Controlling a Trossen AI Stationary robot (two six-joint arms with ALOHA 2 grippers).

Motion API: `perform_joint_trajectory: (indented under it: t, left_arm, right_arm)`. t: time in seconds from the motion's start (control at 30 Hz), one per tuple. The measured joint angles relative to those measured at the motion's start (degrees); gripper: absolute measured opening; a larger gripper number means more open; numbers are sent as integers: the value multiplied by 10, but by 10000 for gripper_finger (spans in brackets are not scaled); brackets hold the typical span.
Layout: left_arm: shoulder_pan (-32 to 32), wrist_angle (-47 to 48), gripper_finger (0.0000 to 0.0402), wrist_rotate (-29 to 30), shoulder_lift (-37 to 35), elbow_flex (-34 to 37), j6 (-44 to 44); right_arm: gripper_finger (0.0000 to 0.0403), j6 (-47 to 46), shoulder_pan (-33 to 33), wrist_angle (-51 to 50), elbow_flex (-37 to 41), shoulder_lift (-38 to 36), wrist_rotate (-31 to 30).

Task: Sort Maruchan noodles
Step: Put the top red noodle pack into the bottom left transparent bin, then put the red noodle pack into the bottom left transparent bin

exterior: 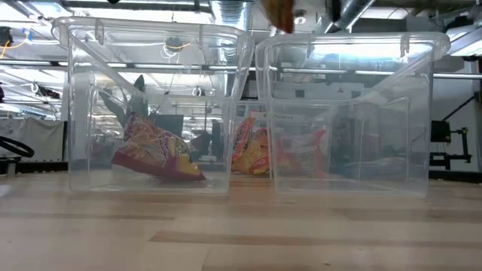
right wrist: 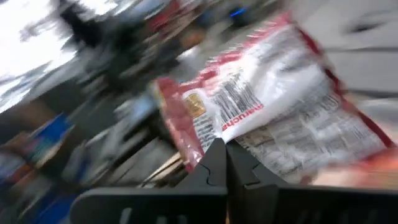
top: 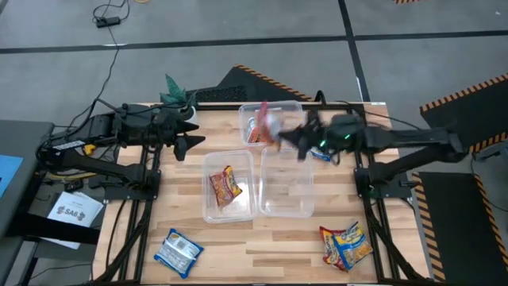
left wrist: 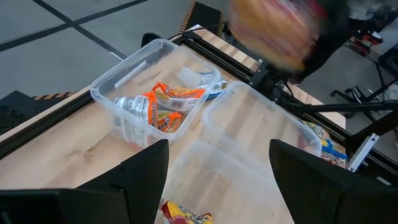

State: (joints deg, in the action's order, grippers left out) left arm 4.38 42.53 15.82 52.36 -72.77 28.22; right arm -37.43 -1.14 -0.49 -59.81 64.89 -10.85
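Aloft: right gripper (right wrist: 225, 163) pinches red packet (right wrist: 273, 106), barcode side showing, over bins near tabletop's far edge; left gripper (left wrist: 217, 171) open.

Even, bright overhead light, soft shadows. Ceiling lamps glare on the clear plastic bins (exterior: 151, 105). The right wrist view is motion-smeared around the red-and-white crinkly noodle packet (right wrist: 273, 106); its far background is streaked.

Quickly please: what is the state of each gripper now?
Left gripper: open, holding nothing.
Right gripper: shut on a red noodle packet.
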Motion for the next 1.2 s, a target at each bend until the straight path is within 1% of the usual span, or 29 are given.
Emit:
perform_joint_trajectory:
  t: [0.13, 0.3, 0.47, 0.53, 0.6, 0.67, 0.73, 0.9, 0.97, 1.03, 1.13, 1.2]
  left_arm:
    - [0, -4, 263, 13, 0, 0, 9]
    - [0, -16, 263, 20, 0, 0, 15]
    - [0, -35, 263, 21, 0, 0, 24]
    - [0, -35, 263, 22, 0, 0, 30]
    - [0, -35, 263, 22, 0, 0, 31]
    - [0, -35, 263, 22, 1, 0, 36]
    - [0, -35, 263, 22, 2, 0, 44]
    - [0, -32, 263, 13, 2, 0, 59]
    - [0, -30, 263, -18, 2, 0, 60]
    - [-3, -28, 263, -63, 0, 0, 56]
    - [-18, -28, 263, -122, -2, 0, 32]
    - [-33, -29, 263, -142, -3, 0, 8]
  right_arm:
    - [5, 26, 51, 5, -32, 92, 72]
    - [10, 79, 75, 2, -93, 211, 148]
    - [9, 108, 71, -20, -156, 294, 183]
    - [19, 109, 70, -37, -178, 313, 186]
    - [39, 112, 70, -52, -199, 329, 187]
    - [67, 128, 71, -83, -211, 336, 193]
    - [101, 151, 71, -91, -219, 340, 198]
    - [209, 189, 71, -108, -219, 326, 198]
    - [246, 184, 68, -120, -219, 303, 199]
    - [274, 168, 65, -150, -219, 271, 199]
    - [295, 127, 73, -224, -220, 225, 198]
    - [298, 81, 92, -295, -220, 196, 198]
